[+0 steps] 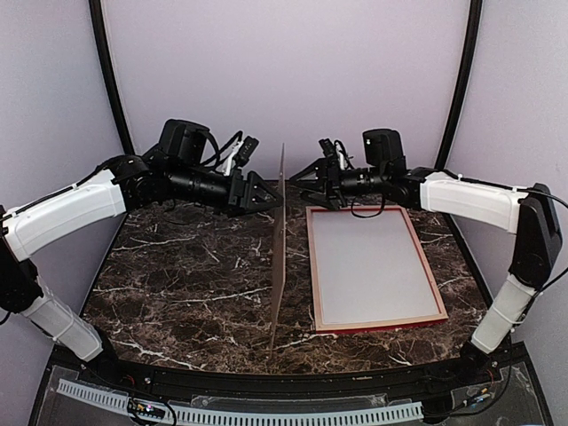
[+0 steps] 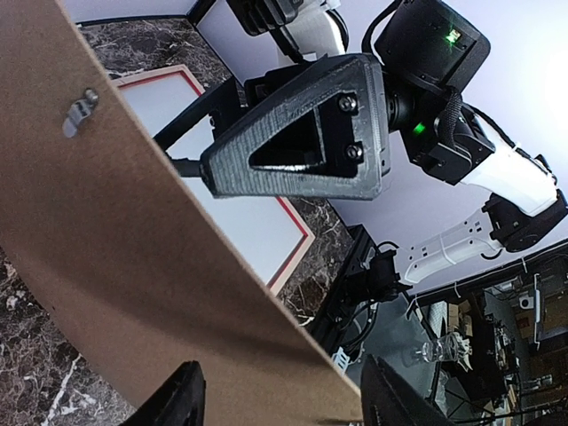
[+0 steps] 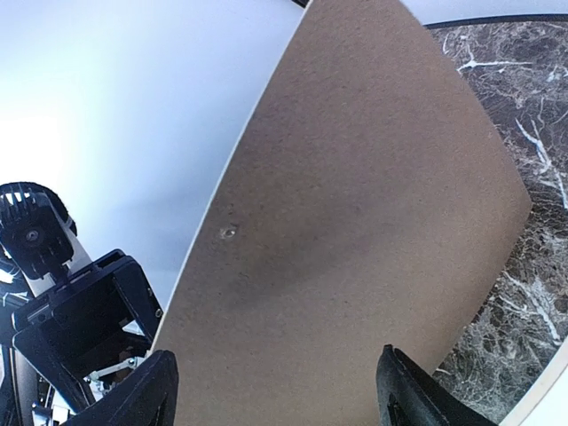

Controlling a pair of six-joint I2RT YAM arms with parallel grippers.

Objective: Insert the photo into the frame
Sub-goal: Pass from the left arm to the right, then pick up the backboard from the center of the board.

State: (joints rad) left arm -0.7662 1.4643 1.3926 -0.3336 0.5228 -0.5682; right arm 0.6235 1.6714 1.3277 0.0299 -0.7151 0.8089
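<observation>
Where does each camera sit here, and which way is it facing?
Top external: above and behind the bases, looking down on the table; both arms, upright backing board and frame show.
Left wrist: faces right at the board; left fingers below, right arm beyond.
Right wrist: faces left at the board's other side; right fingers, left arm beyond.
Shared: all see the board.

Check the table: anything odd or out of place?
Yes. The brown backing board stands upright on its edge, left of the frame, instead of lying flat. The left gripper and right gripper flank its top with jaws open, so it may topple.
</observation>
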